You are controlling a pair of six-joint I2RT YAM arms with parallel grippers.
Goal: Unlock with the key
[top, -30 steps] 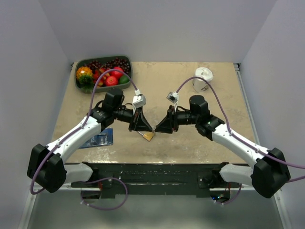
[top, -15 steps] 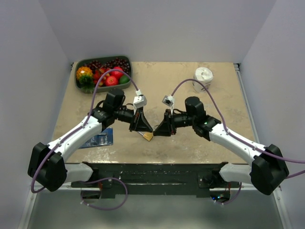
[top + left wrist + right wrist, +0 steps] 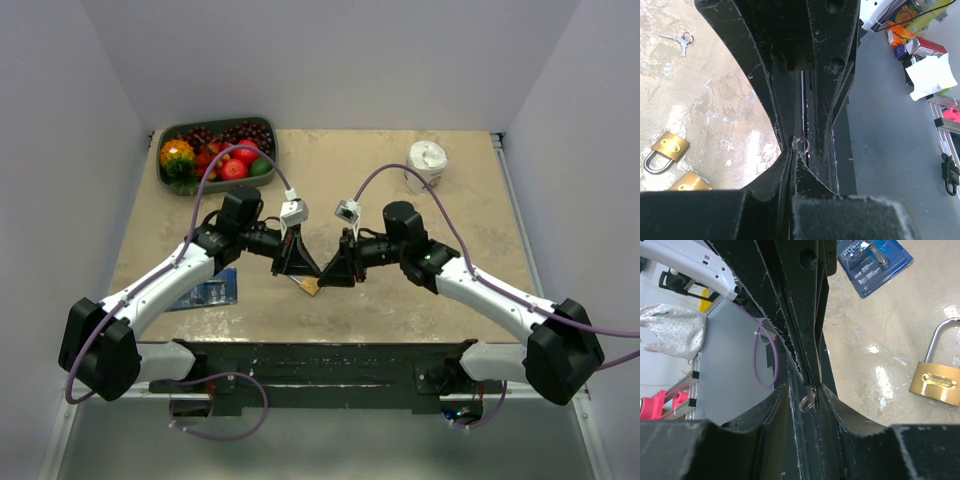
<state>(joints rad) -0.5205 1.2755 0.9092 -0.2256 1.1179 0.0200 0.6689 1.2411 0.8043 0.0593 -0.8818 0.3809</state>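
Observation:
My left gripper (image 3: 316, 271) and right gripper (image 3: 328, 273) meet tip to tip above the table's front middle. In the left wrist view the left gripper (image 3: 792, 154) is shut on the thin key; only the key's small silvery ring (image 3: 801, 145) sticks out at the tips. In the right wrist view that ring (image 3: 808, 401) sits in the narrow gap of my right gripper (image 3: 809, 392), whose jaws stand slightly apart around it. A brass padlock (image 3: 311, 286) lies just below the tips and also shows in the right wrist view (image 3: 936, 382). Two brass padlocks (image 3: 665, 150) (image 3: 690, 183) show in the left wrist view.
A spare pair of keys (image 3: 679, 40) lies on the table. A blue blister pack (image 3: 210, 290) lies at the left front. A green tray of fruit (image 3: 268, 128) stands at the back left, a white roll (image 3: 427, 160) at the back right.
My right gripper has moved left toward the left gripper until its tips close in around the key's ring. The left arm has stayed still.

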